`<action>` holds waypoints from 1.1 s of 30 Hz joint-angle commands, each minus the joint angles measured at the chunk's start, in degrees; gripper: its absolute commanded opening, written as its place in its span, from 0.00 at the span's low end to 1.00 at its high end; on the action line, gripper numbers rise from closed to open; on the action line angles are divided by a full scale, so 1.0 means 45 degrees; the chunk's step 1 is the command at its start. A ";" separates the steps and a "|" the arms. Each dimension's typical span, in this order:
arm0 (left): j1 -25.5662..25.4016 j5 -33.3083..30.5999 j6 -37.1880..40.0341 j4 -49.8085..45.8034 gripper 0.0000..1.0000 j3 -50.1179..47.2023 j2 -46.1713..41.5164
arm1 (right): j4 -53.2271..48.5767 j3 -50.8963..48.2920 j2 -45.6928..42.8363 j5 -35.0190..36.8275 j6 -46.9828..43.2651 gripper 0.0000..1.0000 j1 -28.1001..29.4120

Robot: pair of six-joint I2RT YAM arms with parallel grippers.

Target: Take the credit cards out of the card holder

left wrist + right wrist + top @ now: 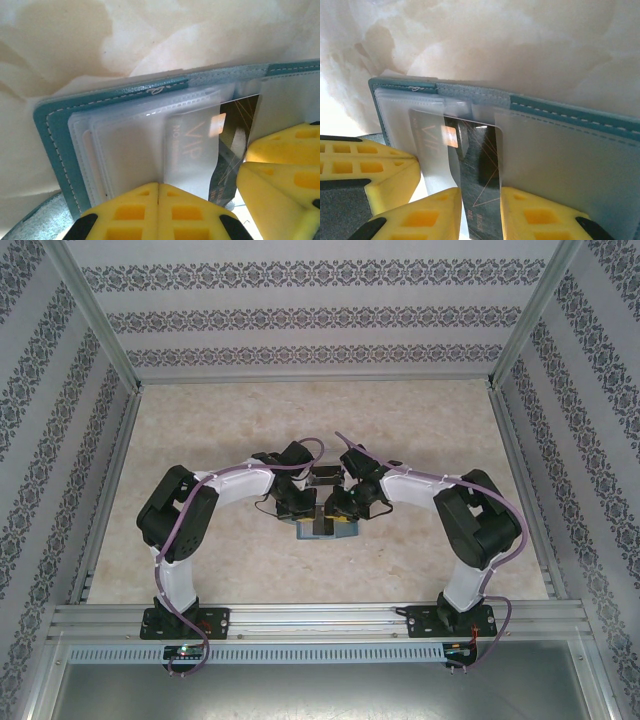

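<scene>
One dark card (479, 150) between right claw's open fingers

Table (220, 420): flat surface, pale marbled beige finish. The card holder (345, 531) lies open on it, centred, toward the near edge.

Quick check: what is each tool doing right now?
Left tool: closed, pinching the card holder's clear sleeve.
Right tool: part open around the dark credit card.

One card holder (560, 112), one dark card (480, 170), two arms (180, 520).
</scene>
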 commanded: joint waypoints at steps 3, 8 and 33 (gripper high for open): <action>0.0130 -0.0226 0.0123 -0.0767 0.00 -0.0469 0.0435 | 0.0085 -0.0319 0.0327 -0.0218 -0.0362 0.28 -0.0167; 0.0138 -0.0219 0.0090 -0.0708 0.00 -0.0483 0.0462 | 0.0186 -0.0321 0.0502 -0.0304 -0.0410 0.28 -0.0179; 0.0135 -0.0132 0.0051 -0.0706 0.00 -0.0314 0.0692 | 0.4595 -0.2137 -0.0495 -0.2662 0.0753 0.18 -0.0916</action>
